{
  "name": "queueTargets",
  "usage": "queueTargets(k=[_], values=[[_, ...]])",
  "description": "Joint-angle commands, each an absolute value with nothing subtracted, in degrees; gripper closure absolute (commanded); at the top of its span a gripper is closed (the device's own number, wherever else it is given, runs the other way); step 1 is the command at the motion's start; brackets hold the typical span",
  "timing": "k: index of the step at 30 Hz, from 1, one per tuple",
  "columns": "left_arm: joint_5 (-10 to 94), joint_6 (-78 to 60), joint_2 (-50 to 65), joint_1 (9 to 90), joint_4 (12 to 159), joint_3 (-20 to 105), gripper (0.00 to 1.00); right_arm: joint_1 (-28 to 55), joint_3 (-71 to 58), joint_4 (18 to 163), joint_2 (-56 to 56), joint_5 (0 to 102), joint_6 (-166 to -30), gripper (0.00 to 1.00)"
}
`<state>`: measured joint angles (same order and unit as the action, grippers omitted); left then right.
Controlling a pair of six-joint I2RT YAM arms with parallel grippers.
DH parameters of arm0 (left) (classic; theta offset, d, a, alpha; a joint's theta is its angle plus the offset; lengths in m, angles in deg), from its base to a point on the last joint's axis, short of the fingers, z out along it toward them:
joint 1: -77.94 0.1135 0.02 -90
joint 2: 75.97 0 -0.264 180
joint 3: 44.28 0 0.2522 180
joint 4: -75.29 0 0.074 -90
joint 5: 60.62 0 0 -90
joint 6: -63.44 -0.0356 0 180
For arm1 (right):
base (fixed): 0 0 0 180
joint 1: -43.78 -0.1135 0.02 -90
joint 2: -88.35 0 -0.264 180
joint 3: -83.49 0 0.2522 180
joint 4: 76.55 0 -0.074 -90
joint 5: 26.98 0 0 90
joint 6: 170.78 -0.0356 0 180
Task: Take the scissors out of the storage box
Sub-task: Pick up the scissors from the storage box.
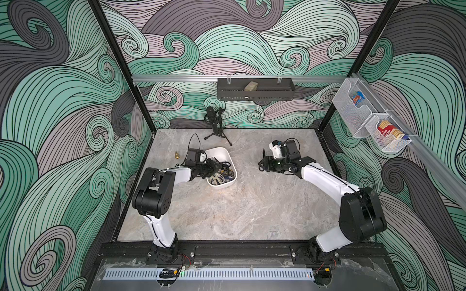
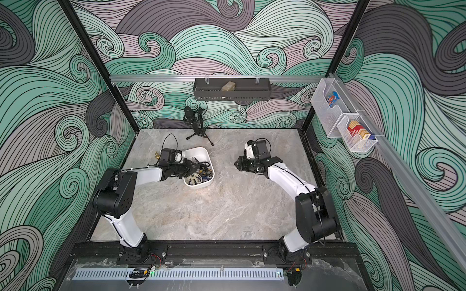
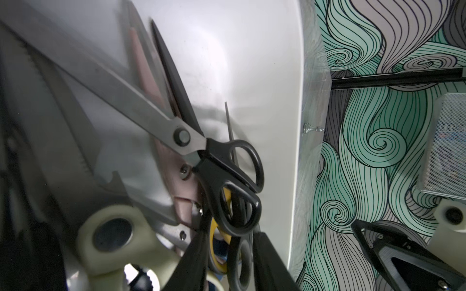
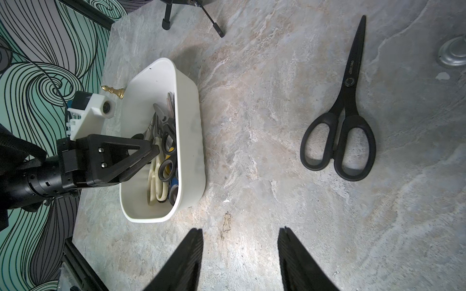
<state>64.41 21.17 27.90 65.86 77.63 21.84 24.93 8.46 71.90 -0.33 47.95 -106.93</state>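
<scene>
The white storage box (image 1: pixel 222 151) (image 2: pixel 201 151) (image 4: pixel 191 126) stands left of centre on the table, and several scissors are piled along its near side. My left gripper (image 1: pixel 216 167) (image 2: pixel 193 167) (image 3: pixel 228 230) reaches into the box. Its fingers (image 3: pixel 267 257) are part open near the black and yellow handle loops of the scissors (image 3: pixel 239 262). A larger black-handled pair (image 3: pixel 227 176) and a cream-handled pair (image 4: pixel 157 176) lie beside them. One black pair (image 4: pixel 345 113) lies flat on the table near my right gripper (image 1: pixel 261 163) (image 4: pixel 239 231). That gripper hangs open over bare table with nothing in it.
A microphone on a tripod (image 1: pixel 214 123) stands behind the box. A small brass piece (image 1: pixel 178 155) lies left of the box, and a silver piece (image 4: pixel 451 54) lies near the loose scissors. A black wall tray (image 1: pixel 254 90) and white mesh baskets (image 1: pixel 365 118) hang on the walls.
</scene>
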Motion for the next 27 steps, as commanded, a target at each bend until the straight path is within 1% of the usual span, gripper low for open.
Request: queueTargets(k=[1,4,6,11,14,19,27], values=[[65.5,22.3,30.6,65.5,76.6,21.3,0.66,24.7,8.8,71.8,0.0,48.4,-107.3,0.48],[65.4,22.6,30.8,65.5,77.3,21.6,0.67,24.7,8.8,71.7,-0.1,48.4,-107.2,0.48],[63.8,21.8,30.1,65.4,80.7,22.4,0.67,24.7,8.7,71.8,-0.2,48.3,-107.1,0.48],[54.9,18.5,24.9,64.8,89.7,25.0,0.67,24.7,8.6,71.8,-0.7,48.3,-106.8,0.48],[51.8,18.2,22.9,64.1,92.4,26.8,0.66,24.7,8.4,71.9,-1.3,47.9,-106.8,0.48],[51.2,21.7,22.6,61.9,92.0,28.4,0.66,24.7,8.3,71.8,-1.6,47.8,-106.5,0.48],[50.1,28.3,25.4,60.0,88.7,27.8,0.66,24.7,8.7,71.8,-1.6,48.2,-105.8,0.47]])
